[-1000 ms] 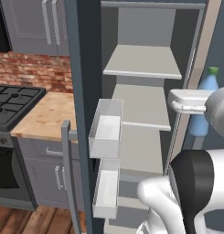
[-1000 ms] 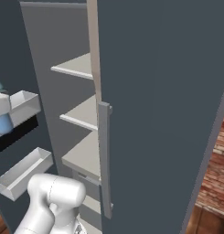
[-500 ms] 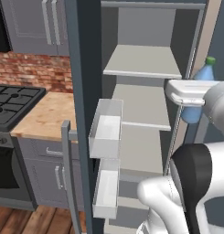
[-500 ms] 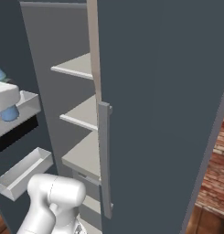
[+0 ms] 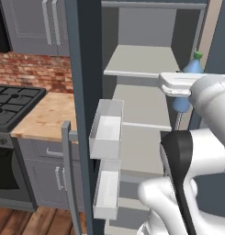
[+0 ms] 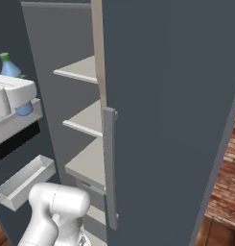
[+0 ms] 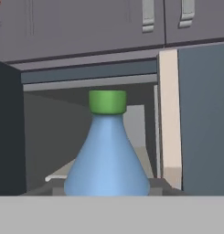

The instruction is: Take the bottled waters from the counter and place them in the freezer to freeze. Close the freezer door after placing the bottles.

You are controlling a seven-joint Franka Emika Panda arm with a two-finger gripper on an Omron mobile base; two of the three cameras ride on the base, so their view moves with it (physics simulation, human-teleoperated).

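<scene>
A blue-tinted water bottle (image 5: 191,68) with a green cap stands upright in my gripper (image 5: 182,94), which is shut on its lower body. The bottle (image 6: 11,68) and gripper (image 6: 17,96) hang in front of the open freezer (image 5: 142,60), at the right side of its opening, level with the upper shelves. In the hand view the bottle (image 7: 106,160) stands close in the middle, with the freezer's dark inside behind it. The freezer door (image 5: 81,87) is swung open to the left, its white bins (image 5: 107,128) facing the shelves. The counter (image 5: 45,114) lies left of the door.
A black gas stove (image 5: 13,98) sits at the far left beside the counter, with grey cabinets (image 5: 45,176) below and a brick wall behind. On the right of the freezer opening stands a tall slate-grey panel (image 6: 171,96) with a bar handle (image 6: 109,163).
My gripper has carried the bottle left and slightly up, from the right edge toward the freezer opening. In the right base view it has come further into the picture.
</scene>
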